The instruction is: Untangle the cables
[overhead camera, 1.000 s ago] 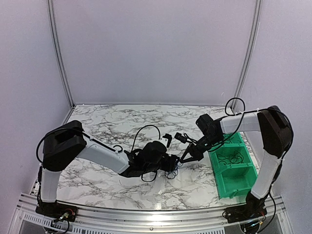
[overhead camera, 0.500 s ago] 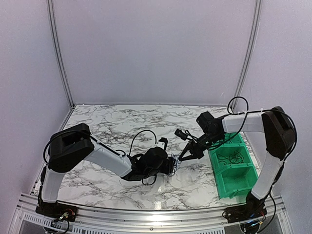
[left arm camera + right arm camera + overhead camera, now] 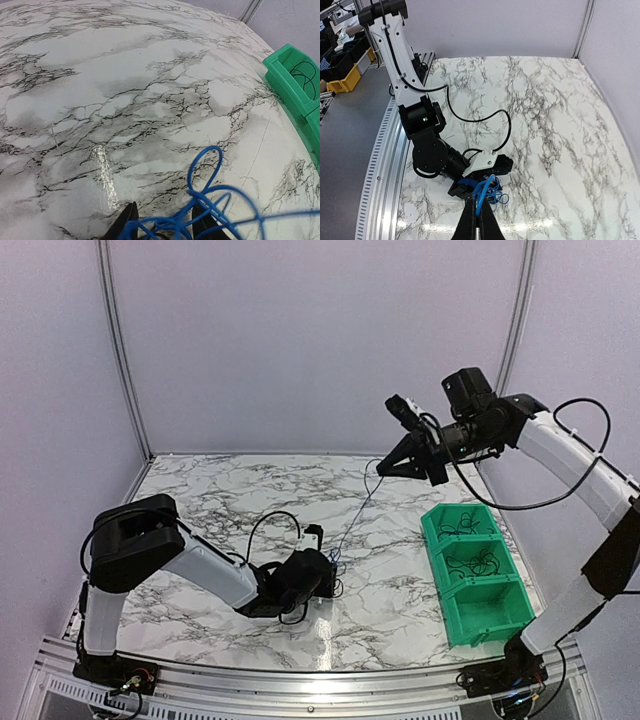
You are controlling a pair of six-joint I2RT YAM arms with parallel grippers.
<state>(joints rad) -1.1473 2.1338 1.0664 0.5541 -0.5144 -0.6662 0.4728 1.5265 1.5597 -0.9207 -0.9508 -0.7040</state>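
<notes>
On the marble worktop point(image 3: 220, 490), lower centre of the top view, the left jaws are part open round the cables point(image 3: 333, 562), a small blue tangle. At upper right, the right jaws are pinched shut on one blue strand point(image 3: 355, 515), stretched taut between them. The wire looks light, limp and likely to snag, so take hold of single strands, not the knot.

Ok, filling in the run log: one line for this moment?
left jaws: part open round blue tangle, low | right jaws: shut on blue strand, raised | strand: taut

Taut blue cable point(image 3: 358, 510) mid-air; green bin point(image 3: 485, 628) at right
</notes>
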